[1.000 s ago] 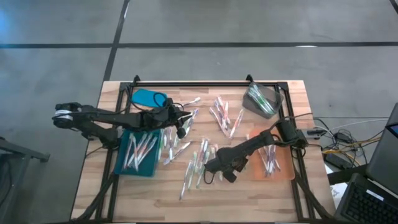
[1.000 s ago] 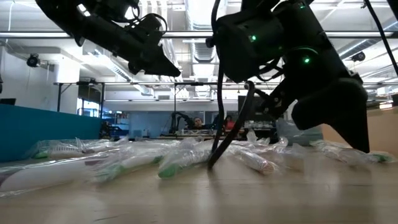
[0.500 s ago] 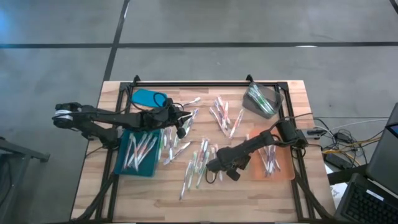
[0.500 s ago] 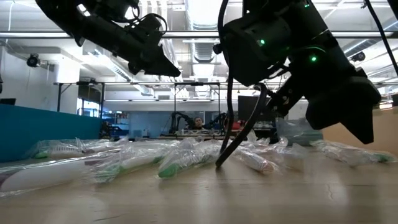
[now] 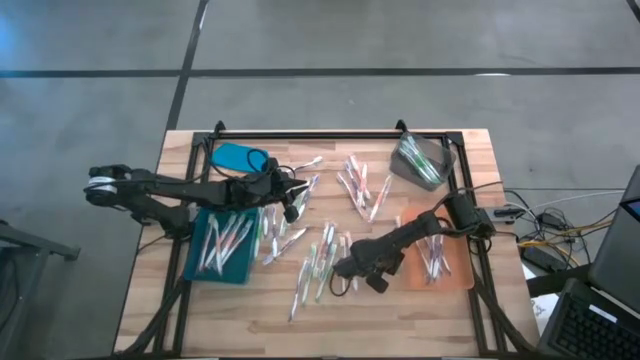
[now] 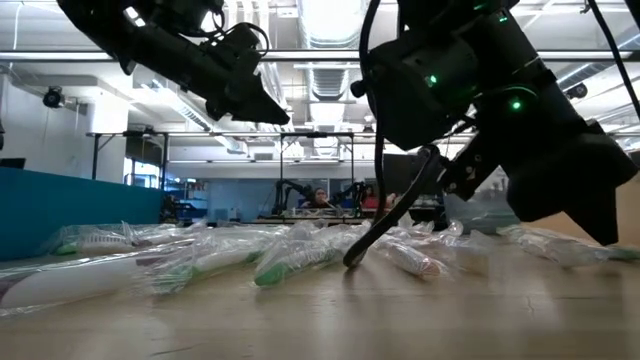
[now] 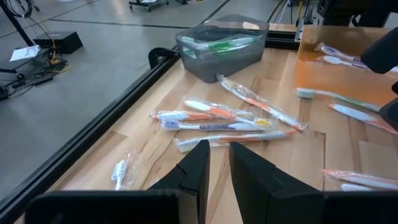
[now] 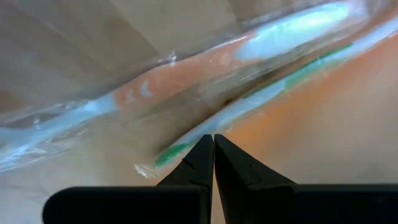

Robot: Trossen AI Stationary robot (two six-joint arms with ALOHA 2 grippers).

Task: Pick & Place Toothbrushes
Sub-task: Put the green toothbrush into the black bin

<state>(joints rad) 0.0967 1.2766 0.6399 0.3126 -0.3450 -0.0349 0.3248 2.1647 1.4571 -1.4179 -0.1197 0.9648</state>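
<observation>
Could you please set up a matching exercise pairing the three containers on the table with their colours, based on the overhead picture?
Things:
1. tray by the left arm
2. tray by the right arm
3. bin at the far right corner

Colours:
A. grey
B. teal
C. orange

Pairs: 1-B, 2-C, 3-A

Teal tray (image 5: 215, 262), orange tray (image 5: 455, 272), grey bin (image 5: 405, 164), pale toothbrushes (image 5: 360, 186) with green, orange accents, light wood table (image 5: 400, 315)
</observation>
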